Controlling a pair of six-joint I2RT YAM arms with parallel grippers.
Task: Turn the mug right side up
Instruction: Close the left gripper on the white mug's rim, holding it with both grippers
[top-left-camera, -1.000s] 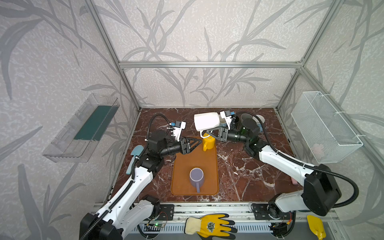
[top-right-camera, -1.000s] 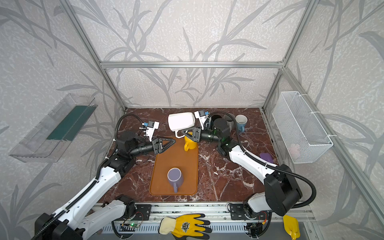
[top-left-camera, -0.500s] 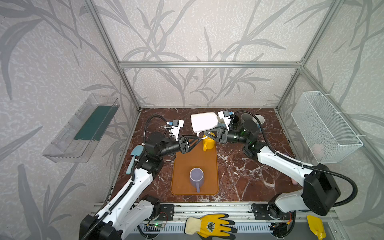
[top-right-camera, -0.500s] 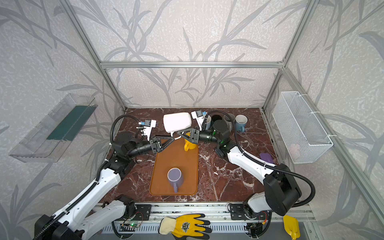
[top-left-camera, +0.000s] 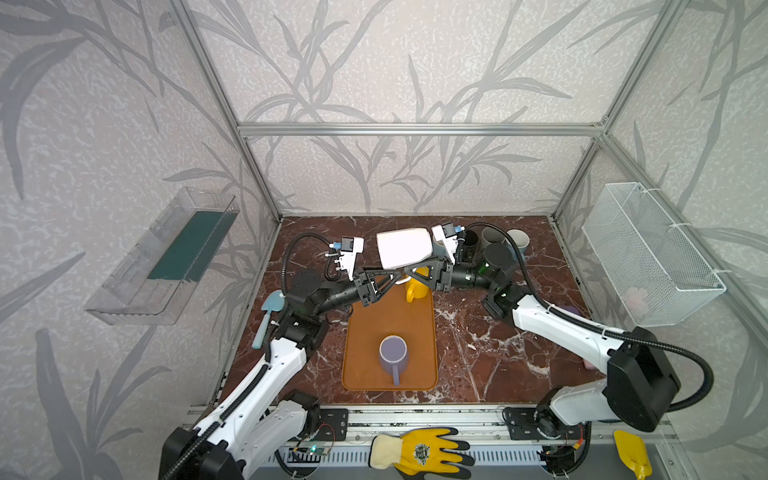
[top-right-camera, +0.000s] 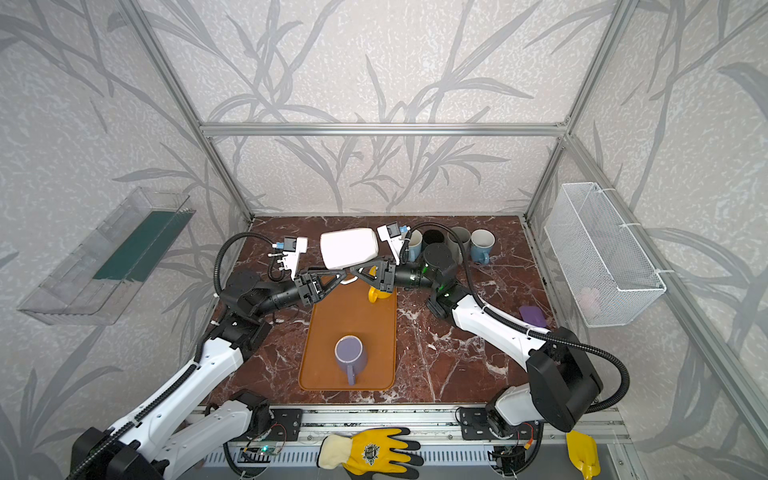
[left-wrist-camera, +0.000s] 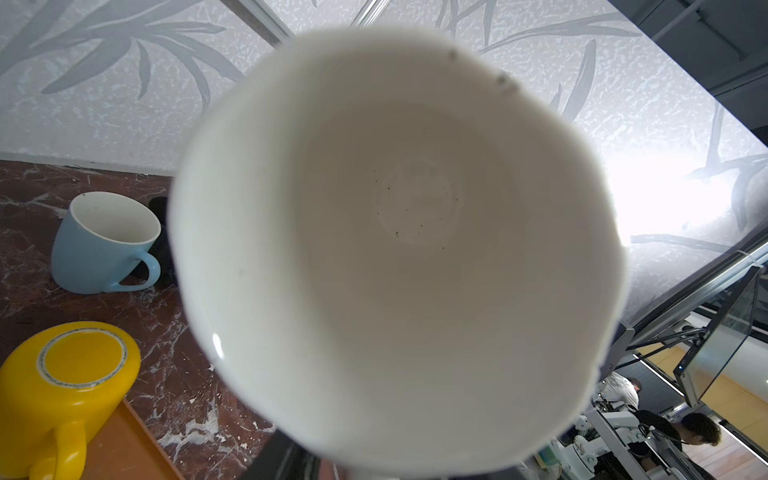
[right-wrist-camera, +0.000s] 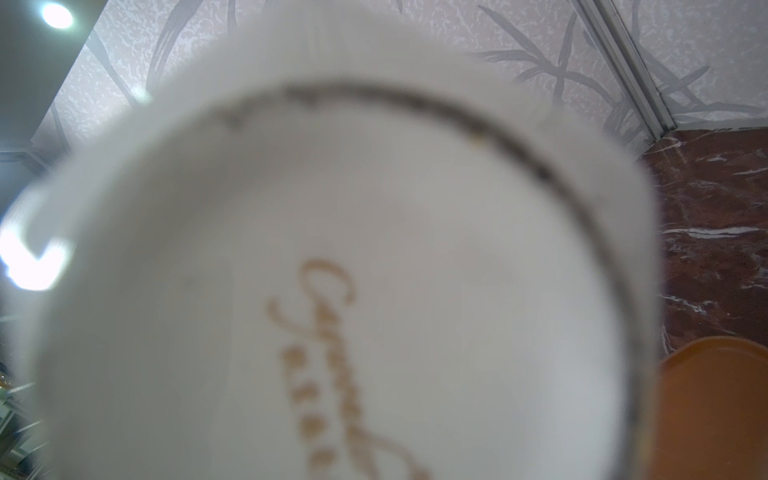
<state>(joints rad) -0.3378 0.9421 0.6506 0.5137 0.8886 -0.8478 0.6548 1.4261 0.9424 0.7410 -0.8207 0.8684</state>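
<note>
facing left, white mug (top-left-camera: 402, 248) horizontal

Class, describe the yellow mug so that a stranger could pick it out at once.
Find the orange mat on the marble table. At its far end stands the yellow mug. Unlike the purple mug nearby, it is yellow and base up.

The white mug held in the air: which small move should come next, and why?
Probably the left pincer should close on the white mug: it lies sideways in the air, mouth facing that pincer, held from below by the shut right pincer.
</note>
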